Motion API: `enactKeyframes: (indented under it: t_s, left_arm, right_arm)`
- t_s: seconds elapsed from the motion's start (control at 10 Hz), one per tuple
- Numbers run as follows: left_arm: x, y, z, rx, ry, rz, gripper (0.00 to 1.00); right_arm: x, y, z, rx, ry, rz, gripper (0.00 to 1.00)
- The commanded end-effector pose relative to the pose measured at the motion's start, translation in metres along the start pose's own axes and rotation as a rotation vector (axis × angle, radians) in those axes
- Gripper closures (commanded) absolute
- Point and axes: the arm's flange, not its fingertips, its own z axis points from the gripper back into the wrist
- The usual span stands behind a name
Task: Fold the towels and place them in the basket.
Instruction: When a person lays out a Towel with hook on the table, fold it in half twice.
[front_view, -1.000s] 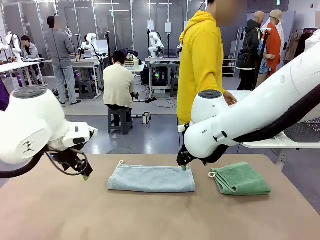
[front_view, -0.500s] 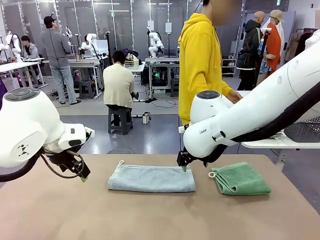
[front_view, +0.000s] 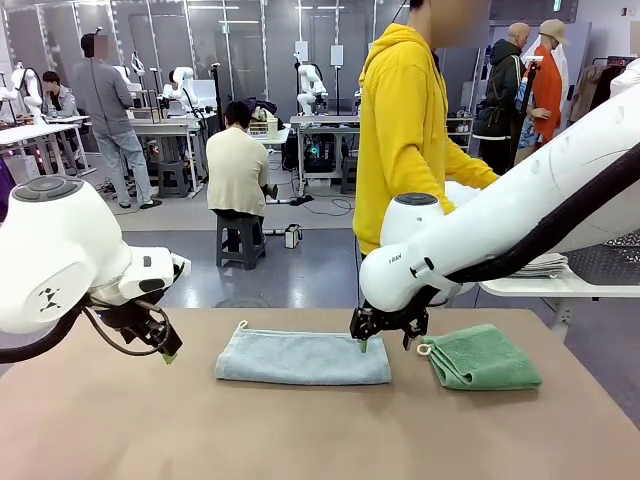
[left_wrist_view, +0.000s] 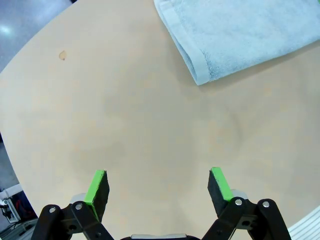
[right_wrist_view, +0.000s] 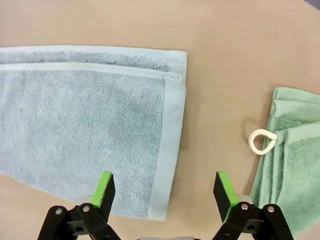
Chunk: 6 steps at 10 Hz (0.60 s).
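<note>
A pale grey-blue towel lies folded into a long strip in the middle of the table. A mint green towel with a white loop lies folded to its right. My right gripper hangs open just above the blue towel's right end; in the right wrist view, that gripper straddles the blue towel's hemmed edge, with the green towel beside it. My left gripper is open over bare table left of the blue towel. A dark lattice basket sits at the right, partly behind my right arm.
A person in a yellow hoodie stands at the table's far side, reaching toward a white side table on the right. The brown tabletop is bare in front of the towels.
My right wrist has turned over the blue towel's right end, so both fingers now show. The right gripper dropped slightly. The person leaned further right.
</note>
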Motion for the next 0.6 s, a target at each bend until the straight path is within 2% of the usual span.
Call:
enactKeyframes:
  t_s: [0.0,0.4,0.5]
  left_arm:
    - [0.005,-0.001,0.0,0.005,0.011,0.013,0.0]
    - [0.005,-0.001,0.0,0.005,0.011,0.013,0.0]
    - [0.005,-0.001,0.0,0.005,0.011,0.013,0.0]
  right_arm:
    - [0.009,0.01,-0.008,-0.019,-0.007,-0.056,0.0]
    - [0.015,0.012,-0.025,-0.002,0.021,-0.087,0.0]
    - [0.015,0.012,-0.026,0.0,0.023,-0.09,0.08]
